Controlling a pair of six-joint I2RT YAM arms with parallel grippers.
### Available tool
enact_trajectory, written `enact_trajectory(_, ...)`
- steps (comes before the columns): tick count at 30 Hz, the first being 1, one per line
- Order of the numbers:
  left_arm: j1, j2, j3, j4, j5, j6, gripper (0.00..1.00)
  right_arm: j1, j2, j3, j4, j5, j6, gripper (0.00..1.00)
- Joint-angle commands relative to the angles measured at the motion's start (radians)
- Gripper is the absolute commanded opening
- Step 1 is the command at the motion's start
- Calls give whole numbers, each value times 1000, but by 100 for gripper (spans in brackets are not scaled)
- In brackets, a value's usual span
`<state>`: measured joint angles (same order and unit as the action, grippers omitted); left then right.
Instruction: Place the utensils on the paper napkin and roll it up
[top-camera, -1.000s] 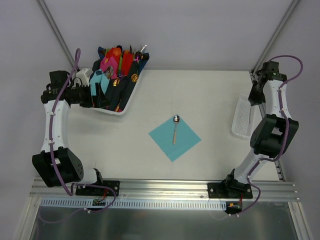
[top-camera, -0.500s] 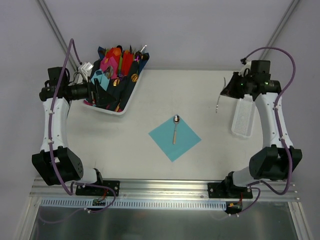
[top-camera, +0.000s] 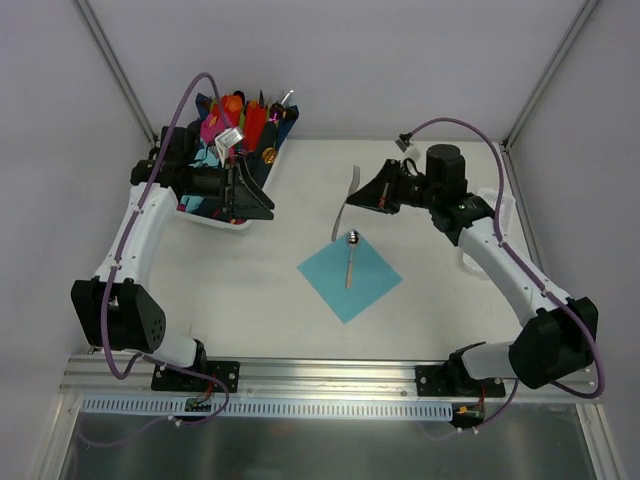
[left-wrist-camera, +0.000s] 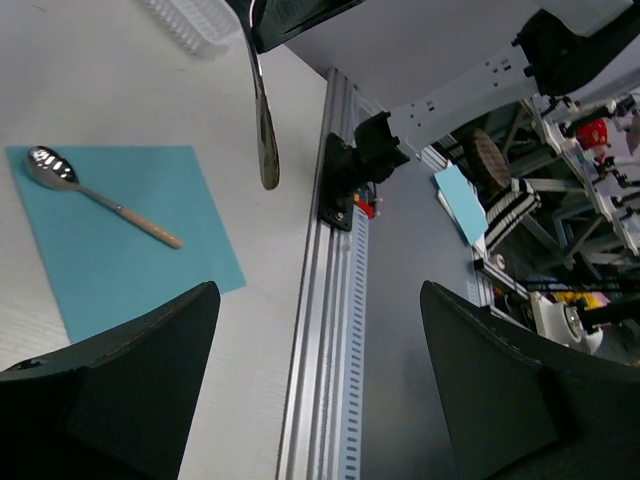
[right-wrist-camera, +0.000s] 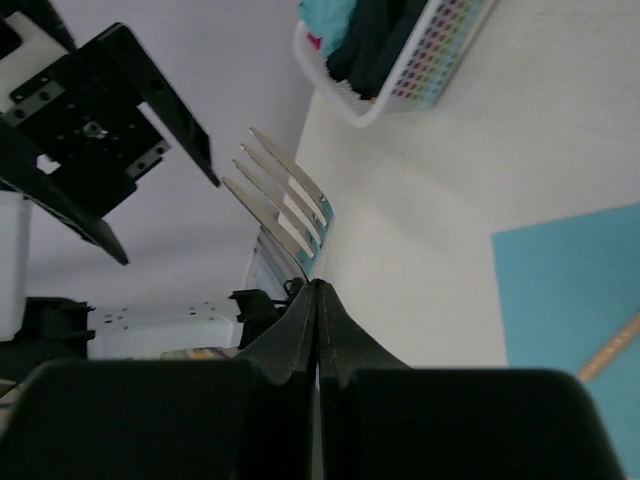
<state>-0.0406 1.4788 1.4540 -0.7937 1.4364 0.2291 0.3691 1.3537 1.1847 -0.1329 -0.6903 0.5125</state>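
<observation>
The teal paper napkin (top-camera: 352, 275) lies as a diamond on the table's middle. It also shows in the left wrist view (left-wrist-camera: 120, 250). A silver spoon (top-camera: 350, 260) lies on it, bowl at the far corner; the left wrist view shows the spoon (left-wrist-camera: 95, 192) too. My right gripper (top-camera: 368, 198) is shut on a silver fork (top-camera: 346, 202) and holds it in the air just behind the napkin's far corner. The fork's tines (right-wrist-camera: 285, 205) stick out past the closed fingertips (right-wrist-camera: 317, 290). My left gripper (top-camera: 260, 208) is open and empty beside the tray; its fingers (left-wrist-camera: 110, 400) stand wide apart.
A white tray (top-camera: 222, 222) full of pink, red and navy napkin bundles stands at the back left. A small white basket (top-camera: 506, 212) sits at the right edge, partly under my right arm. An aluminium rail (top-camera: 330, 375) runs along the near edge.
My right arm has swung left from the white basket with the fork, to just behind the napkin. My left gripper has moved right, off the tray's left side to its front corner.
</observation>
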Motion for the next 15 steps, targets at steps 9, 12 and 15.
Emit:
enact_trajectory(9, -140, 3, -79, -1, 219, 85, 82, 192, 53, -46, 501, -69, 290, 0)
enact_trajectory(12, -160, -11, -92, -1, 239, 99, 81, 217, 74, -34, 545, -69, 319, 0)
enact_trajectory(15, -174, -18, -98, -1, 239, 113, 81, 240, 94, -25, 604, -72, 352, 0)
